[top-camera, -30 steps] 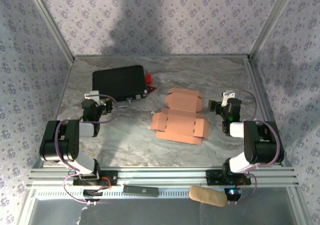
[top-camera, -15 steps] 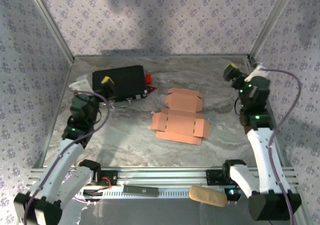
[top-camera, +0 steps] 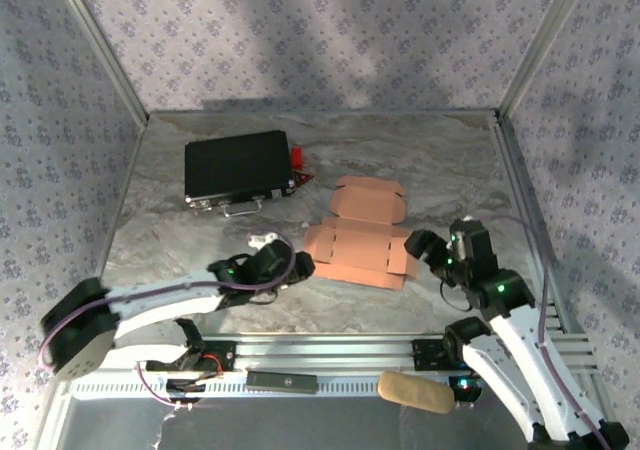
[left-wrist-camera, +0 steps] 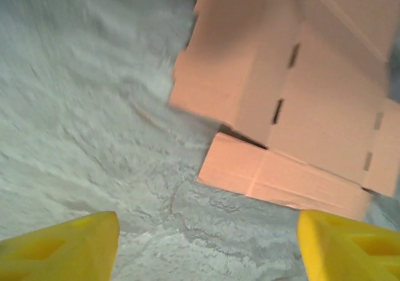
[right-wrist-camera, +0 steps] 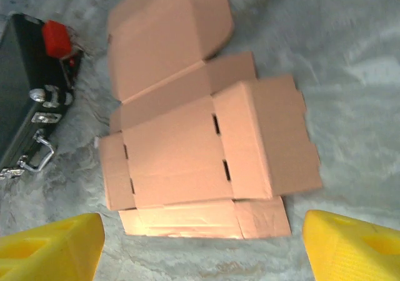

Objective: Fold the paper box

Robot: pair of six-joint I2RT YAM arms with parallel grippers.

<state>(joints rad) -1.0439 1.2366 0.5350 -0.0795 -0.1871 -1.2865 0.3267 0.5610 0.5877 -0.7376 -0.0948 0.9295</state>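
Two claws are flanking the flat paper box (top-camera: 355, 245) lying on the table (top-camera: 450, 170) in the top view: my left claw (top-camera: 292, 267) just beside its left edge, my right claw (top-camera: 425, 245) near its right. From my left wrist, the fingers (left-wrist-camera: 62, 250) are gaping wide with the sheet ahead. From my right wrist, the fingers (right-wrist-camera: 50, 246) are gaping wide too, with the sheet lying near the black case (right-wrist-camera: 25, 106).

Soft even light, blurred wrist views

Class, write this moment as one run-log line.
paper box: flat, unfolded | left gripper: open, near its left edge | right gripper: open, near its right edge
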